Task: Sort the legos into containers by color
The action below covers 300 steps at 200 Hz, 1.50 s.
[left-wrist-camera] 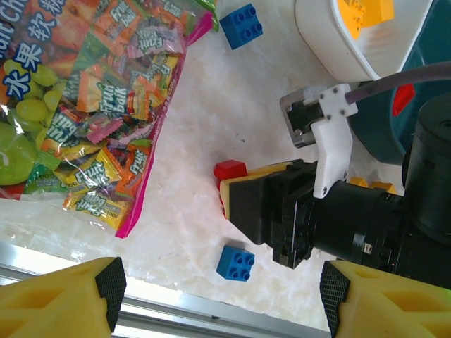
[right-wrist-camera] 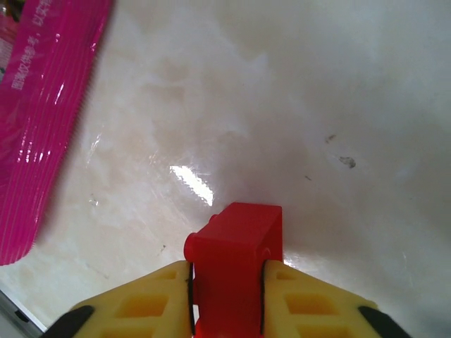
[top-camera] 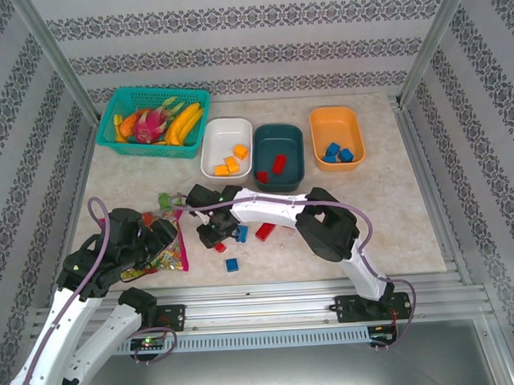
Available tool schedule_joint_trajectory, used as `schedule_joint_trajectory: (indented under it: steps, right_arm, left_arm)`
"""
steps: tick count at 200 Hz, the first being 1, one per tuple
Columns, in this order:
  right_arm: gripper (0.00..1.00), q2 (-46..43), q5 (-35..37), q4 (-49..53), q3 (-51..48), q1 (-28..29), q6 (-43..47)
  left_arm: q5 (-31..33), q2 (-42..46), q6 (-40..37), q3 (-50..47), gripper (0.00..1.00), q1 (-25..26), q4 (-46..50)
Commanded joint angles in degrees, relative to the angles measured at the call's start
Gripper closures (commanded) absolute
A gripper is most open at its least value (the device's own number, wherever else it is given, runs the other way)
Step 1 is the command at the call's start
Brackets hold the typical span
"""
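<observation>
Currently the right claw is pinching a red lego between its yellow fingers, low over the table. In the right wrist view the lego's long axis runs along the fingers and points straight ahead, away from the camera. A round knob shows on its left edge. Whether it touches the table I cannot tell.

From the left wrist the same red lego pokes out leftward from the right claw, toward the bag. A blue lego lies just below it and a second blue lego lies by the bag's far corner. The left claw hangs spread wide and grips nothing.

From above, the right claw sits just right of the bag and the left claw sits over it. That view alone takes in all three tubs along the back: the white tub holds yellow-orange pieces, the teal tub red ones, the orange tub blue ones.

White Chinese characters, 水果软糖, run along the bag; the small wrappers inside carry a word that looks like "Fruit".
</observation>
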State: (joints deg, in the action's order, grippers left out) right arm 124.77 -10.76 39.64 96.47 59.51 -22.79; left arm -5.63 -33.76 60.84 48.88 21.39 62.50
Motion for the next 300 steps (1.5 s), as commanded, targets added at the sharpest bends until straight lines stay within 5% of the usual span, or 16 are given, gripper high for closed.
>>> schedule_joint_trajectory:
  steps: [1,74,129,179,216,254,300]
  right_arm:
    - [0.83,-1.3,2.3,1.0,-0.9,0.3,-0.4]
    - [0.92,-12.3,4.1,1.3,-2.3,-5.6,-1.3]
    - [0.92,-18.8,4.6,0.9,-2.8,-22.0,-2.6]
    - [0.92,-8.8,-1.1,-2.3,5.6,-33.6,-5.9]
    - [0.93,2.9,-0.5,2.2,18.0,-35.2,-8.9]
    - [0.90,6.6,1.1,1.7,19.2,-36.7,-13.7]
    - [0.74,8.6,-1.9,1.7,21.0,-37.5,-14.1]
  left_arm:
    - [-1.5,-0.9,-1.2,-0.5,0.24,0.5,-2.0]
    - [-8.2,-8.9,-3.8,-1.4,0.26,0.7,-12.7]
    - [-12.1,-26.1,-5.7,3.2,0.27,6.1,-28.4]
    - [-11.9,-41.5,-7.1,12.0,0.28,8.2,-34.6]
    - [-11.6,-48.3,-7.9,17.7,0.27,8.2,-35.4]
    - [-10.7,-51.3,-9.0,21.9,0.27,8.2,-34.3]
    - [-10.6,-52.0,-8.9,22.3,0.27,8.2,-33.8]
